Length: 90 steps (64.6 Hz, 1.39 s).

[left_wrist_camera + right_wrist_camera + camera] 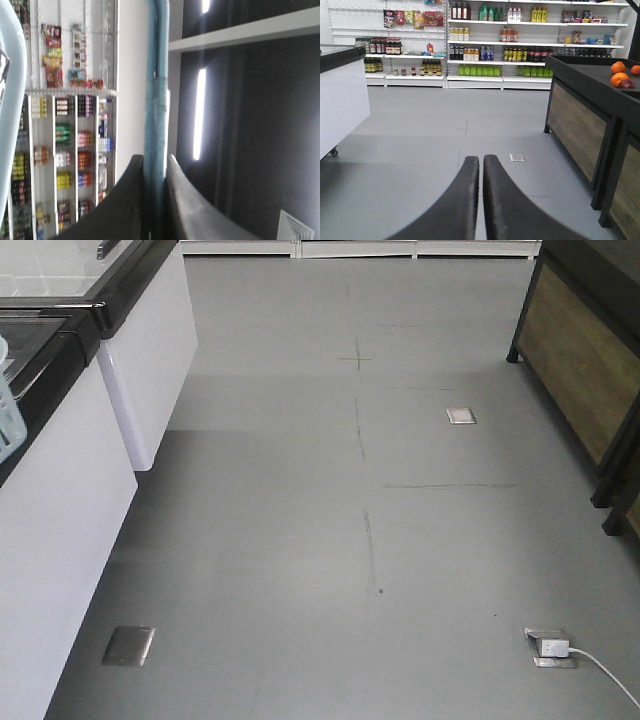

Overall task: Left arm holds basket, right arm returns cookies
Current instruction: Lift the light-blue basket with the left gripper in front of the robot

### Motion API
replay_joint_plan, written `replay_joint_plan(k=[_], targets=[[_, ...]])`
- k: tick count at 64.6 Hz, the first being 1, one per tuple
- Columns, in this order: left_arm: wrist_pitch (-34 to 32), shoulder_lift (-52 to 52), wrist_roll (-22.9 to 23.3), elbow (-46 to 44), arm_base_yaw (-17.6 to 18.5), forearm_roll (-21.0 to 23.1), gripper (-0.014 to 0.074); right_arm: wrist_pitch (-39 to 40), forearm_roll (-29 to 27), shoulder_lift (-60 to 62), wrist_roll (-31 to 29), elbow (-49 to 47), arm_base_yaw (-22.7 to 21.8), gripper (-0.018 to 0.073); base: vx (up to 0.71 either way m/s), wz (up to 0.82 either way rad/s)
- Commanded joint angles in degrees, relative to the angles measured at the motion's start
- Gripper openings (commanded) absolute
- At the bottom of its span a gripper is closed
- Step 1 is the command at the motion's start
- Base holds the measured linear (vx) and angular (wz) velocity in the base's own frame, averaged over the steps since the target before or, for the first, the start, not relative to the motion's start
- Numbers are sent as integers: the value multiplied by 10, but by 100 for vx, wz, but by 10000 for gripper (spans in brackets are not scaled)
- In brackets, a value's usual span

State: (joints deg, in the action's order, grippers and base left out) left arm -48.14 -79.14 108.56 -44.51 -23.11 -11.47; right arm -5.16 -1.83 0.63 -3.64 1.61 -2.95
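Mostly the front view is smooth grey shop floor (300, 540), marked with thin dark lines and set with square metal floor plates (128, 645); a white power adapter (553, 646) with its cable lies on one plate at the near right. White chest freezers with black rims (60, 540) line the left side. A black display stand with wooden panels (580, 370) stands on the right, carrying round oranges (619, 78) in the right wrist view.

At the front view's left edge, a corner of the light blue plastic shopping basket (8, 410) shows above the nearer freezer's rim. The left gripper (155, 165) has its dark fingers (125, 200) clamped on the basket's pale blue handle bar (156, 100), which runs straight up between them.

The right gripper (481, 159) hangs over the floor with its broad fingers pressed together, gripping nothing. Beyond it, white wall shelves of bottles and packets (485, 45) fill the far wall.
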Motion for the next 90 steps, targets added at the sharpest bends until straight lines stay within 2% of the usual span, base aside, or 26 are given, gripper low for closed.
replay_joint_plan(k=[1, 21, 36, 43, 50, 65, 79, 90], targets=[[-90, 19, 19, -20, 34, -17, -6, 41, 0, 8, -3, 11, -4, -10, 0, 0], [-95, 18, 37, -20, 135, -83, -6, 41, 0, 8, -3, 11, -4, -10, 0, 0], [-86, 18, 36, -20, 216, -112, -6, 41, 0, 8, -3, 11, -4, -10, 0, 0], [-86, 18, 36, -20, 252, -153, -6, 41, 0, 8, -3, 11, -4, -10, 0, 0], [-83, 18, 36, -18, 290, -172, -6, 41, 0, 8, -3, 11, -4, -10, 0, 0], [-73, 18, 36, -18, 356, -170, -6, 41, 0, 8, -3, 11, -4, -10, 0, 0], [-68, 17, 36, -18, 395, -167, -6, 41, 0, 8, -3, 11, -4, -10, 0, 0], [-56, 12, 36, -18, 432, -149, -6, 41, 0, 8, -3, 11, -4, -10, 0, 0]])
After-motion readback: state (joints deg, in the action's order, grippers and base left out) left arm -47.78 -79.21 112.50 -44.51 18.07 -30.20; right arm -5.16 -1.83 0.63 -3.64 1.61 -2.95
